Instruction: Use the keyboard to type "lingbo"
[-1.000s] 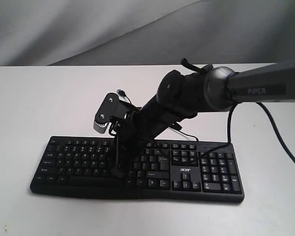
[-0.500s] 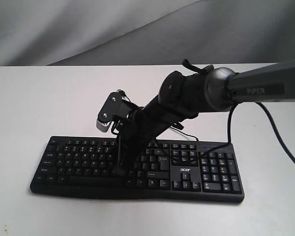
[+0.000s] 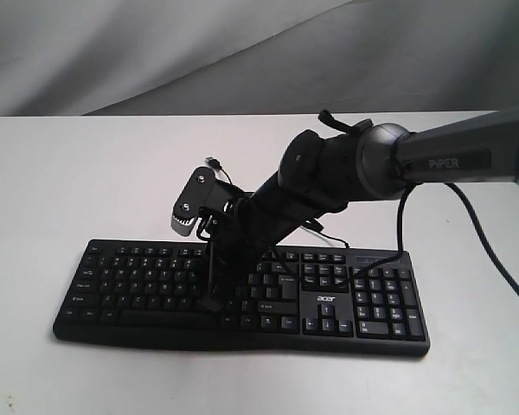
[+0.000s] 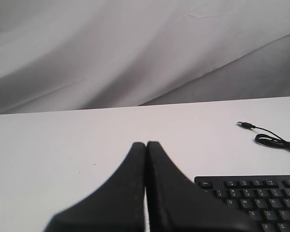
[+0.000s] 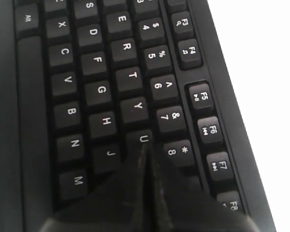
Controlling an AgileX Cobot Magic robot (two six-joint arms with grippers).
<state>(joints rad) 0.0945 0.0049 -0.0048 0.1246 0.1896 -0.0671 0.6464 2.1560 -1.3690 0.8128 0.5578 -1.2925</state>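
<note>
Right wrist view: right gripper (image 5: 145, 148), fingers together, seemingly above U key (image 5: 143, 138) of wide black plastic keyboard (image 5: 100, 92); strike one key squarely.

Soft, even light; no hard shadows. Thin dark band under front edge of keyboard (image 3: 242, 339) on bench (image 3: 69, 173). Bench washed to flat white in right wrist view. Left end effector (image 4: 146, 144) and right end effector (image 5: 145, 146) blurred close to lens; key legends (image 5: 101, 90) beyond sharp. Grey backdrop (image 3: 242, 52) dim, slightly grainy.
</note>
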